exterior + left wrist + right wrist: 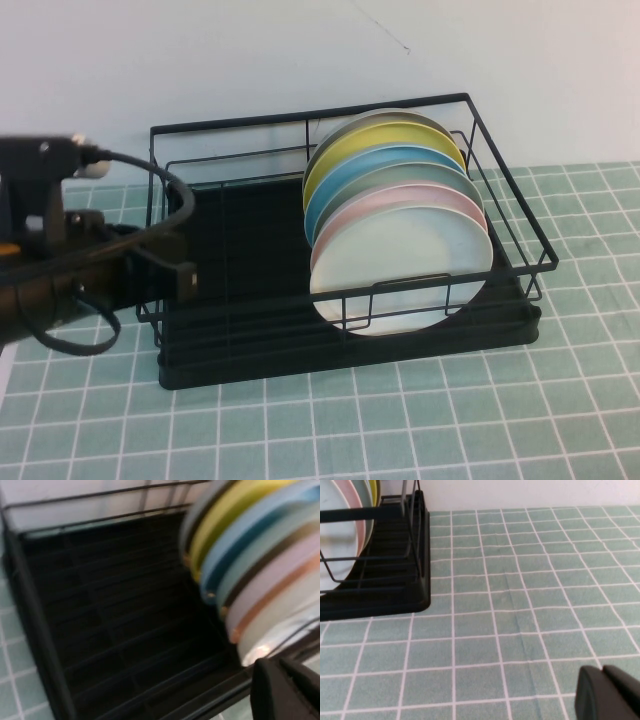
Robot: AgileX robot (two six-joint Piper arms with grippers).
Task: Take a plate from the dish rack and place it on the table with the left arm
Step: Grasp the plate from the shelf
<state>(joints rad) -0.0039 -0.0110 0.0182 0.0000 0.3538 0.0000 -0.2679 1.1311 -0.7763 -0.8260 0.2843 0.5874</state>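
Plate (405, 265) stands frontmost in the dish rack (250, 340); left hand (185, 280) clenched at the rack's left edge, right hand (610, 695) unreadable.

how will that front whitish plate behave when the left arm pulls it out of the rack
The plate looks rigid and glossy, so probably slippery in a pinch grip. Standing on edge in the dish rack, it could roll or tip once freed. The left gripper, shut, is beside the rack; the right gripper hangs over bare table.

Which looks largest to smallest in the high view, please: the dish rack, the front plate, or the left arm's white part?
1. Dish rack, widest by far.
2. Front plate, standing inside the rack.
3. White part on the left arm, smallest, though nearer the camera.
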